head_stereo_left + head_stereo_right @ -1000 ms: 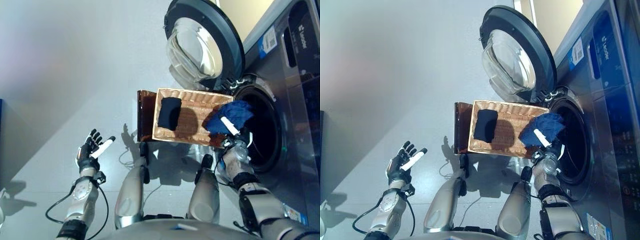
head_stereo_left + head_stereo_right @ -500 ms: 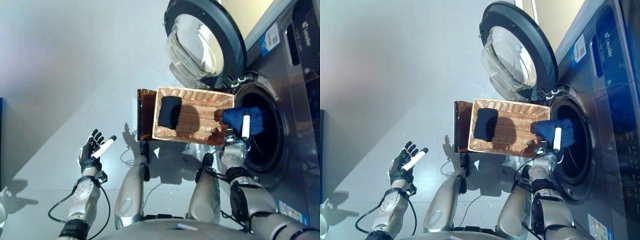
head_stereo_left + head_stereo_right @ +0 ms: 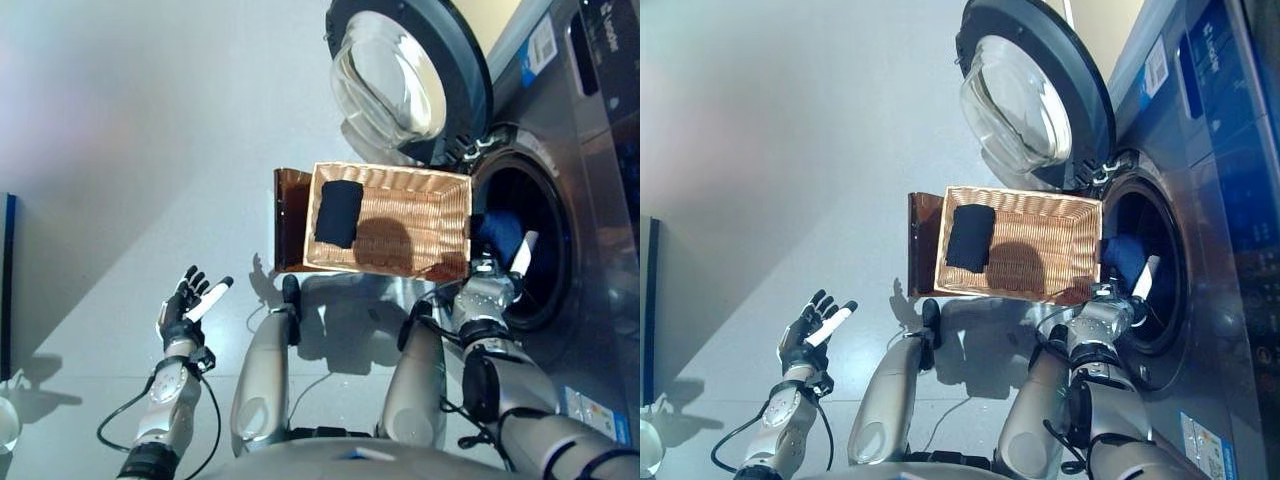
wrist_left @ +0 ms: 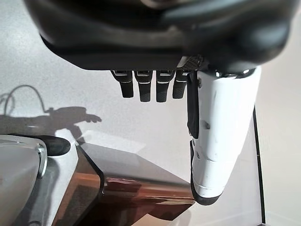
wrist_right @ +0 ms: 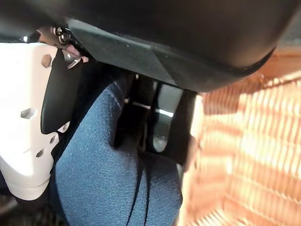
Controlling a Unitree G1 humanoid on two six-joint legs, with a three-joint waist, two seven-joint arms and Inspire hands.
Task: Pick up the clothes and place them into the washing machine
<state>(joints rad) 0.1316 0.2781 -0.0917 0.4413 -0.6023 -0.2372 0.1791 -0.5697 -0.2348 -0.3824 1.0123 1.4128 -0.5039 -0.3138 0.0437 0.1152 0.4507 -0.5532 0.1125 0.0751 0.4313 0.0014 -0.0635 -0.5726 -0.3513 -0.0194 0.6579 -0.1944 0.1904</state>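
The right hand [image 3: 497, 283] is gripping a blue garment [image 5: 113, 188], pushing it into the washing machine's [image 3: 590, 200] drum opening at right of the frame. Soft and light, it is bunching, so it has no clear long axis. A black garment [image 3: 338, 213] is lying lengthwise up-down in the basket [image 3: 440, 215]; pinching a fold should do. The left hand [image 3: 187, 305] is hanging spread, holding nothing, lower left.

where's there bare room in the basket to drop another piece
Most of the wicker basket floor is bare, from the black garment at its left end to the washer-side wall. That washer-side edge is crowded: the right hand holds the blue garment there.
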